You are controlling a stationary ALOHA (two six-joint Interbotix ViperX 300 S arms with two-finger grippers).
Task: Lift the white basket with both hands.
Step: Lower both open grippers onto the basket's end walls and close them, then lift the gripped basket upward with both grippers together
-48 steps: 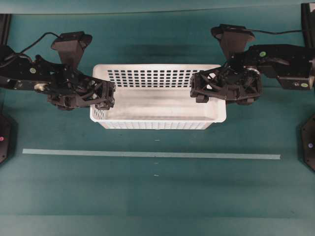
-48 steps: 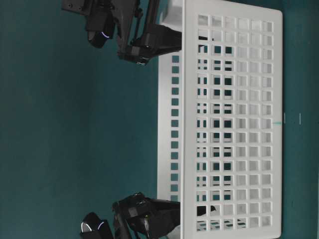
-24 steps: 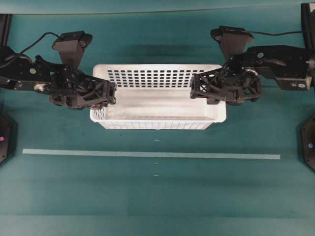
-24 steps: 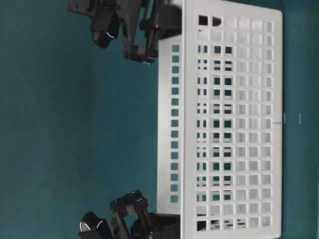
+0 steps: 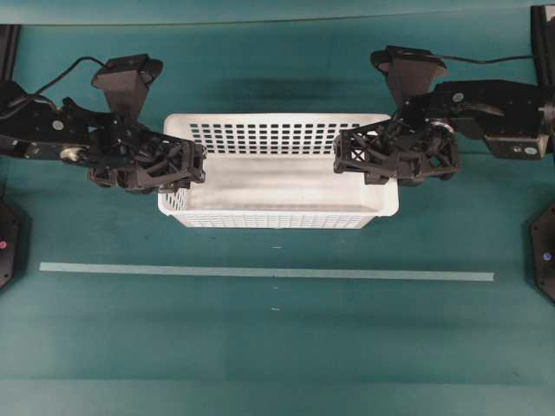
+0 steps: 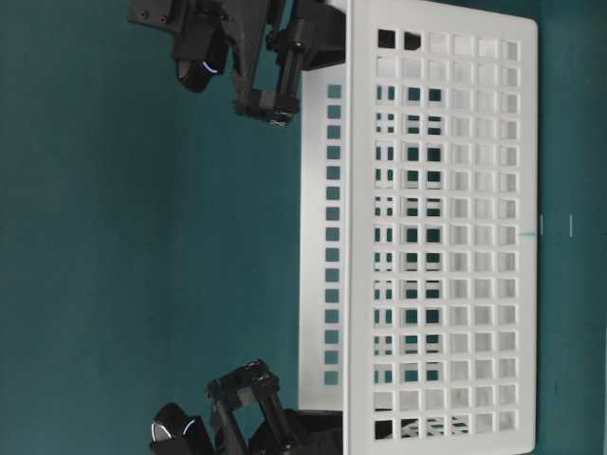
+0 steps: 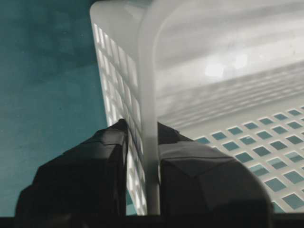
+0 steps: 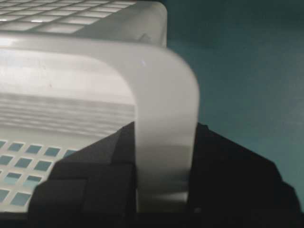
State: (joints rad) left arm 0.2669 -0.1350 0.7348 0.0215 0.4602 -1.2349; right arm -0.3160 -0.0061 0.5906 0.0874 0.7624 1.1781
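Note:
The white basket (image 5: 277, 195) sits on the teal table, long side across the overhead view, and fills the right of the table-level view (image 6: 436, 237). My left gripper (image 5: 196, 165) is shut on the basket's left end wall; in the left wrist view (image 7: 142, 130) one finger (image 7: 80, 175) is outside and one (image 7: 209, 185) inside the rim (image 7: 148, 85). My right gripper (image 5: 342, 160) is shut on the right end wall; in the right wrist view (image 8: 164, 130) the fingers press both sides of the rim (image 8: 164, 95). The basket is empty inside.
A pale tape line (image 5: 260, 271) crosses the table in front of the basket. Black arm bases stand at the left edge (image 5: 4, 243) and right edge (image 5: 545, 251). Both arms' bodies and cables run along the back of the table.
Both grippers have closed onto the basket's end walls and their wrists have turned slightly. The basket itself stays in about the same place.

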